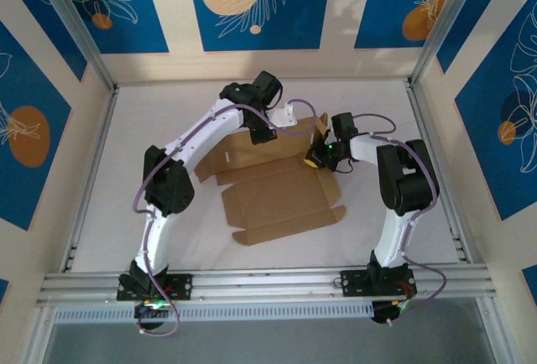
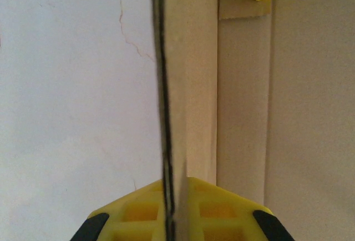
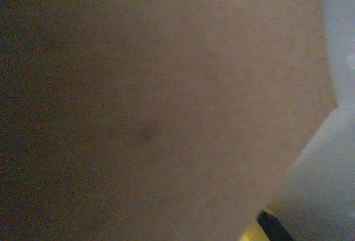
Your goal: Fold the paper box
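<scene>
Left gripper [image 2: 175,191]: nearest the lens in the left wrist view, its yellow pads [image 2: 138,210] were pressed either side of a raised flap's edge, pinching the cardboard between them.
Right gripper [image 1: 316,159]: sat at the box's far right corner, against an upturned flap. Whether its jaws were spread or closed could not be told.
Paper box [image 1: 277,192]: lay mid-table, mostly flat and unfolded. Its far edge was lifted where the two grippers met it, and its near flaps lay flat on the white table [image 1: 151,121].
Handling: judged light, stiff across its panels and likely to bend only at the scored creases. A hard pinch might crush the thin edges.
Where to hold: probably a flap's free edge, close to its crease, with the other gripper bracing the base panel.
</scene>
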Robot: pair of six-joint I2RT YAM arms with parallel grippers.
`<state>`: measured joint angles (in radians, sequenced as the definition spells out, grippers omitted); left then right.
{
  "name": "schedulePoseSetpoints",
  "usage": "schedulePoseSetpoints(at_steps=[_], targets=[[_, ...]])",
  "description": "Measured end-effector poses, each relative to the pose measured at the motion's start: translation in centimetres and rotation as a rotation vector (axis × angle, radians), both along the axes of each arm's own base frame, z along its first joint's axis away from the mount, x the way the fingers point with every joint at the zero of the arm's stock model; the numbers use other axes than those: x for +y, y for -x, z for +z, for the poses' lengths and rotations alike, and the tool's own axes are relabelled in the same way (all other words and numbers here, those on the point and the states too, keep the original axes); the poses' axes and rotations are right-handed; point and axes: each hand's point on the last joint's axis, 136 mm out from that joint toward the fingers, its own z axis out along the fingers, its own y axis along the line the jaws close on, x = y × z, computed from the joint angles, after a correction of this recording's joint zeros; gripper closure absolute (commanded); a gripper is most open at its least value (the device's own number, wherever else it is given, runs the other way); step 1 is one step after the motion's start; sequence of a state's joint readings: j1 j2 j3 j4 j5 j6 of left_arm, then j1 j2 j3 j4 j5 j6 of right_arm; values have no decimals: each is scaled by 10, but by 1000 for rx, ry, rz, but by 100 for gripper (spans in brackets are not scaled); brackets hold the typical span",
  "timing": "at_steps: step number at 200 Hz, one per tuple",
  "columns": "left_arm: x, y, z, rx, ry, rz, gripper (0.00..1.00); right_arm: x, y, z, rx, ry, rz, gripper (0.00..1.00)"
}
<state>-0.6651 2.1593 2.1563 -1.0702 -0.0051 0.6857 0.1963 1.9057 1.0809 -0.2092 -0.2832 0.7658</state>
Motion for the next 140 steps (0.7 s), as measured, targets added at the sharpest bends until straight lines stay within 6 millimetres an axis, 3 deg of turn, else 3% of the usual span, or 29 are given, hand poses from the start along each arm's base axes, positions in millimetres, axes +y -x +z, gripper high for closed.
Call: schedulePoseSetpoints(at_steps=[89, 140], targets=[[-1, 1, 0, 0, 0, -3, 100, -3, -4, -5, 88, 85, -73, 98], [-2, -1, -1, -21, 5, -2, 100, -9, 4, 4, 46, -11, -86, 85]])
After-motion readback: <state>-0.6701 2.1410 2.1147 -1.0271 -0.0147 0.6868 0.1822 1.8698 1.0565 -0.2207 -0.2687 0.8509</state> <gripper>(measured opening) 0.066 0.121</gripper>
